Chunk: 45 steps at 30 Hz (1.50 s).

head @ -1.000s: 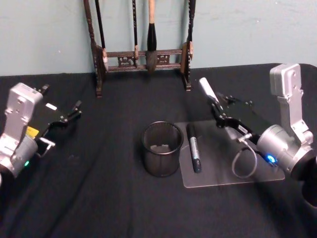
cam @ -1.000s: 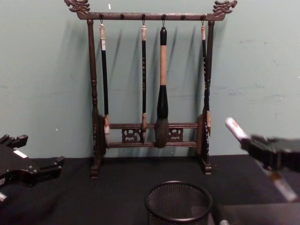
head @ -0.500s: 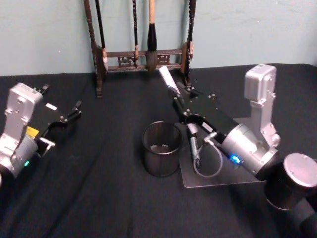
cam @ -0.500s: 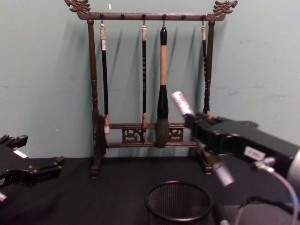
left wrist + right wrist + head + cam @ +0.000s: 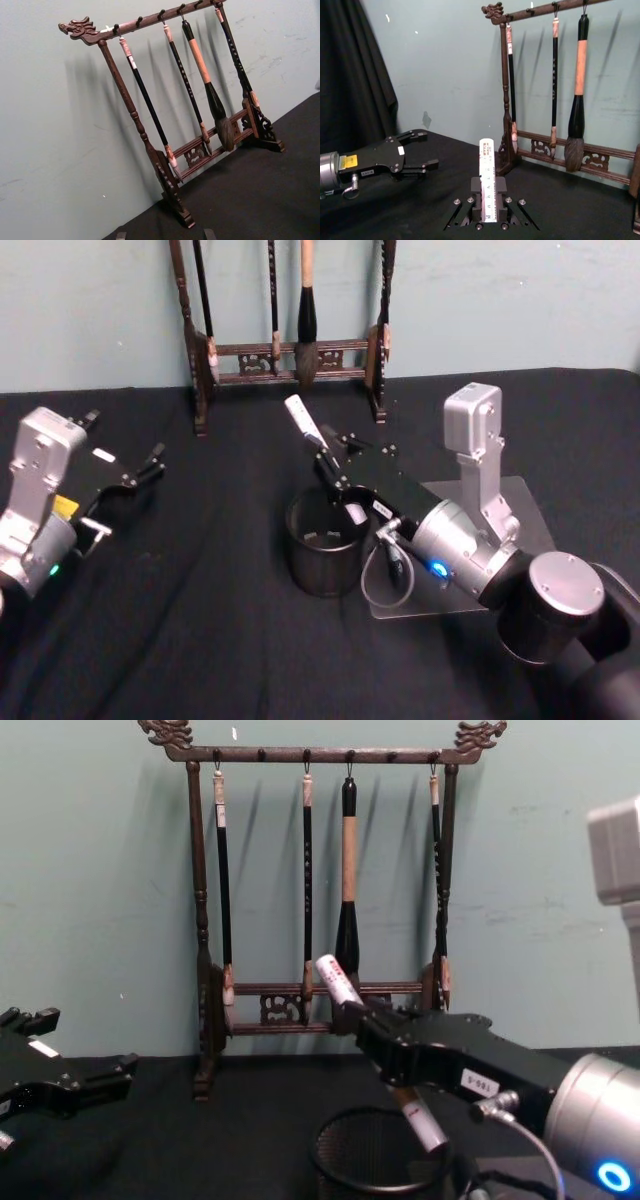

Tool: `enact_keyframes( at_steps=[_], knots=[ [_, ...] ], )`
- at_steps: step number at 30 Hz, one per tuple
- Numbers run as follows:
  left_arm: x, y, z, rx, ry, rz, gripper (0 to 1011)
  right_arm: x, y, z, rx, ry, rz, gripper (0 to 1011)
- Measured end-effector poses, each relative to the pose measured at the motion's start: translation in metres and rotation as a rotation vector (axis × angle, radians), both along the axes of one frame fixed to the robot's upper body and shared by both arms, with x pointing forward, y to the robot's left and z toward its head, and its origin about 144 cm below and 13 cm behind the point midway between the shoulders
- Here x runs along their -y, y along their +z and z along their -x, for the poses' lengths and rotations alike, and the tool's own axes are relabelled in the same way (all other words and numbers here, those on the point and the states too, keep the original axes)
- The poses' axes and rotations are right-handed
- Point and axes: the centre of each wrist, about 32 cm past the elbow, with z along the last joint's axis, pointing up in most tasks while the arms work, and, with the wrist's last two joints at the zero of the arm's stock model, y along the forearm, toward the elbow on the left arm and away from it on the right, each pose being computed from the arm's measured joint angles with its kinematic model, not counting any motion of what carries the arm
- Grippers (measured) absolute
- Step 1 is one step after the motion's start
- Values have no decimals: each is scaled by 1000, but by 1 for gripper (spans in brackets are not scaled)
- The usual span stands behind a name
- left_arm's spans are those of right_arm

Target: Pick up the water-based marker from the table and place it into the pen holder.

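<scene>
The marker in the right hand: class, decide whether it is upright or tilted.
Tilted. In the chest view the marker slants from upper left down through the right hand toward the pen holder.

A lab test bench, I'd say: black-draped table (image 5: pixel 200 640) beneath my right gripper (image 5: pixel 335 468), bare green wall (image 5: pixel 100 870) and brush rack (image 5: pixel 197 920) beyond it.

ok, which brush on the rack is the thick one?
The third brush from the left: it has a fat tan handle section and a bushy tuft, while the other three are slim.
</scene>
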Motion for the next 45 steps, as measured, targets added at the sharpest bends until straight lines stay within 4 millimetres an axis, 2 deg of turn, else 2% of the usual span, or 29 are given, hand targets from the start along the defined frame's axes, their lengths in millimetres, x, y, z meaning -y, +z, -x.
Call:
enact_keyframes(
  at_steps=[14,25,28,32,38,39,45],
  knots=[
    [0,0,0,0,0,0,1001,-10,-6,-2,-12,15,19,174],
    [0,0,0,0,0,0,1001,-10,-6,-2,-12,14,18,175],
    [0,0,0,0,0,0,1001,-10,-6,-2,-12,14,17,222],
    [0,0,0,0,0,0,1001,-9,-6,-2,-11,13,16,371],
    [0,0,0,0,0,0,1001,-9,-6,-2,-11,13,16,536],
    [0,0,0,0,0,0,1001,-9,-5,-2,-11,13,15,599],
    [0,0,0,0,0,0,1001,-9,-5,-2,-11,13,15,755]
  ],
)
